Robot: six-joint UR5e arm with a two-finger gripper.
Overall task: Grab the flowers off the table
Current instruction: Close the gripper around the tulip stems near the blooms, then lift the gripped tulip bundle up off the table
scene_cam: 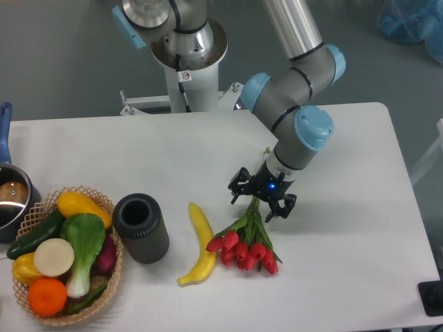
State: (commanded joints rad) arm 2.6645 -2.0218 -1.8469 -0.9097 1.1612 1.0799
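The flowers are a bunch of red tulip buds with green leaves, lying on the white table right of centre. The buds point toward the front edge and the thin green stems run up and back under my gripper. The gripper hangs over the stem end with its two black fingers spread wide apart, one on each side of the stems. The jaws look open and do not pinch the stems. The far end of the stems shows just beyond the gripper.
A yellow banana lies just left of the flowers. A dark cylindrical cup stands upright left of that. A wicker basket of vegetables and fruit sits at the front left, with a pot behind it.
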